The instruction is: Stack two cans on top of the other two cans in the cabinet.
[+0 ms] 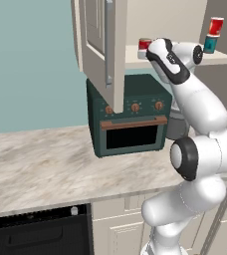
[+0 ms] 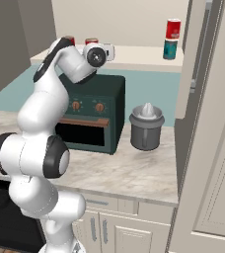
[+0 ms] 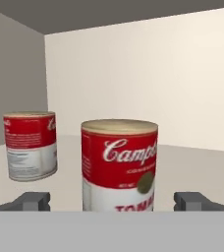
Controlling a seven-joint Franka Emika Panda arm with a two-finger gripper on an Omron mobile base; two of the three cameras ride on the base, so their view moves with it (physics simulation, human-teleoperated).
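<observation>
Jaws released around nearest red can (image 3: 119, 165), its base cut off, second red can (image 3: 30, 145) beside, arm hiding shelf (image 2: 134, 57).

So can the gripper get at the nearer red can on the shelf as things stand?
Probably yes. The gripper is open, with a fingertip on either side of the nearer red can, and nothing stands between them. The other red can stands apart, off to one side.

My arm (image 1: 200, 114) rises and bends forward, wrist level with the cabinet shelf (image 2: 134, 57). My jaws (image 3: 119, 199) stand spread wide, one fingertip (image 3: 33, 201) each side, gripping nothing.
</observation>
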